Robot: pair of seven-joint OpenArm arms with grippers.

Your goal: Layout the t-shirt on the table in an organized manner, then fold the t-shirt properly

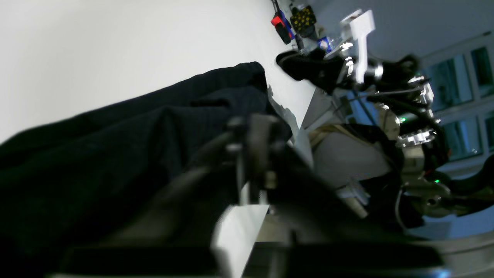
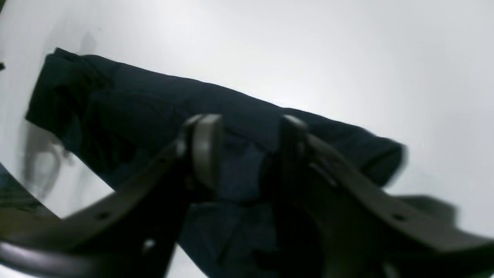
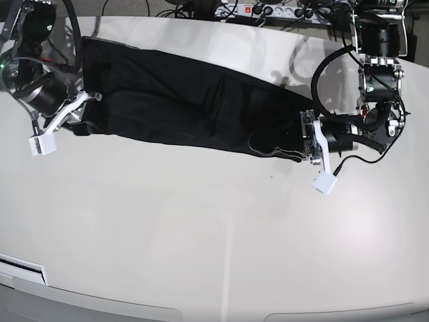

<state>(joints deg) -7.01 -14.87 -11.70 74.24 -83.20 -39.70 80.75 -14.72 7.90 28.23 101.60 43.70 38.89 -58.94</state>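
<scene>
The t-shirt (image 3: 188, 107) is plain black soft fabric, folded lengthwise into a long narrow band with rumpled creases along it. It lies flat on the tabletop (image 3: 214, 235), a wide, glossy off-white surface with a curved near edge. The band sits toward the tabletop's far edge and runs slantwise across it, one end close to the far-left corner, the other reaching lower toward the right side. The tabletop extends far beyond the shirt on the near side.
</scene>
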